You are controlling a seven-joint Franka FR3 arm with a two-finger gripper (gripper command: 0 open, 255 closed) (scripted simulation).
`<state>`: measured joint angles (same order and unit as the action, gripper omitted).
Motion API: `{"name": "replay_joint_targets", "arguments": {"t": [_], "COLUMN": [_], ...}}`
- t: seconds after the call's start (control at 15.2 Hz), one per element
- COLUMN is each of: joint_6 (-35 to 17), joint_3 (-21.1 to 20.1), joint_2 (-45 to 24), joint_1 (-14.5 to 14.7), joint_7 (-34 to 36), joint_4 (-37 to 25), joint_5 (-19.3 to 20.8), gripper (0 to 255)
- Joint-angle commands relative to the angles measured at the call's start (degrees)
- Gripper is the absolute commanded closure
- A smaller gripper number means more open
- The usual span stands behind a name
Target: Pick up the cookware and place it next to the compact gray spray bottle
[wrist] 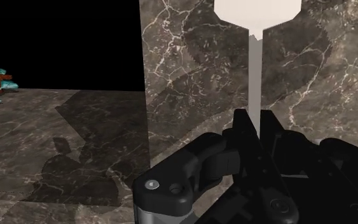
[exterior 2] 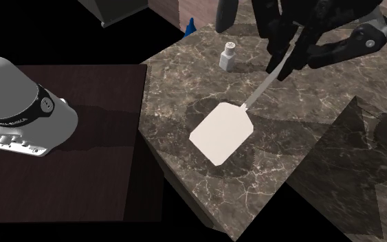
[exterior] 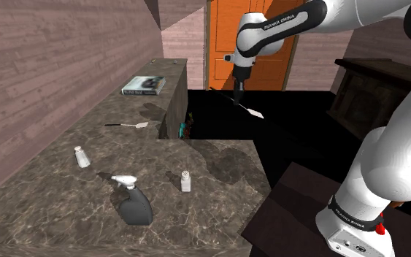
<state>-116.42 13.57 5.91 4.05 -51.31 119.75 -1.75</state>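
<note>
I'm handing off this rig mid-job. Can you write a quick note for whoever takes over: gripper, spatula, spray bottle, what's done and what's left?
Gripper: shut on the spatula's thin handle.
Spatula: held clear of the marble counter, white blade pointing down.
Spray bottle: dark grey with a white head, upright on the counter toward the shoulder view's lower left.
Done: pickup.
Left: carry the spatula over to the bottle, set it down beside it, release.

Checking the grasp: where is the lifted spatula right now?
The spatula hangs in the gripper above the marble counter; in the second exterior view its white blade lies lower left of the gripper, near a white shaker.
</note>
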Motion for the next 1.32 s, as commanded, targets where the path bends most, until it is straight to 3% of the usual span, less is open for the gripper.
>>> {"name": "replay_joint_targets", "arguments": {"t": [0.0,0.66,1.25], "joint_6": [1.54,1.76,3.82], "joint_3": [-0.06,-7.03,-11.9], "joint_2": [0.26,-5.47,-14.73], "joint_1": [0.03,6.16,11.63], "joint_7": [0.18,12.9,23.49], "joint_4": [-1.28,-7.64,-19.34], "joint_5": [0.09,-0.75,-0.42], "gripper": [255,255,255]}}
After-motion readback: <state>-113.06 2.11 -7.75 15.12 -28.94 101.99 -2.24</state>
